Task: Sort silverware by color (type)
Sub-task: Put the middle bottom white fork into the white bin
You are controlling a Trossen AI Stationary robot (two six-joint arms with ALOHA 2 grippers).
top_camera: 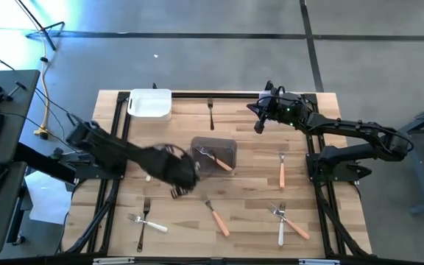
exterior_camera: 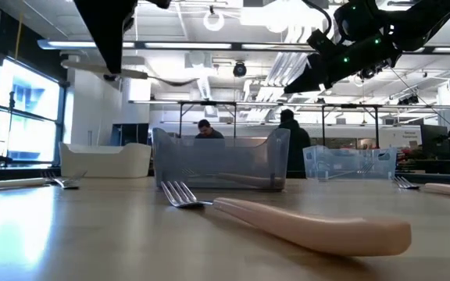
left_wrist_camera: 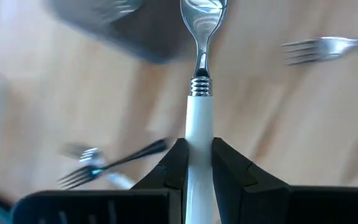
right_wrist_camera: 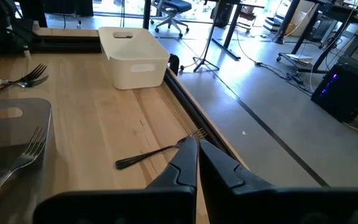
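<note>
My left gripper (left_wrist_camera: 199,152) is over the table's middle (top_camera: 181,184), just left of the smoky grey tub (top_camera: 214,156), and is shut on a white-handled spoon (left_wrist_camera: 199,93). An orange-handled fork (top_camera: 219,160) lies in that tub. My right gripper (right_wrist_camera: 197,149) is shut and empty, raised near the far edge (top_camera: 258,125), to the right of a black-handled fork (right_wrist_camera: 160,152) lying flat (top_camera: 210,112). Other forks lie flat: orange (top_camera: 282,171), orange (top_camera: 216,217), a white and orange pair (top_camera: 285,221), a white and dark pair (top_camera: 144,221). My left gripper pinches the spoon's white handle (left_wrist_camera: 199,140) between its two fingers, with the handle running along them. The silvery neck and head (left_wrist_camera: 202,18) stick out past the fingertips. The spoon is lifted clear of the table.
A white tub (top_camera: 150,103) stands at the far left corner. In the low view an orange fork (exterior_camera: 287,218) lies close in front, with a clear tub (exterior_camera: 350,164) behind it. People stand in the room beyond. Bare wood shows between the forks.
</note>
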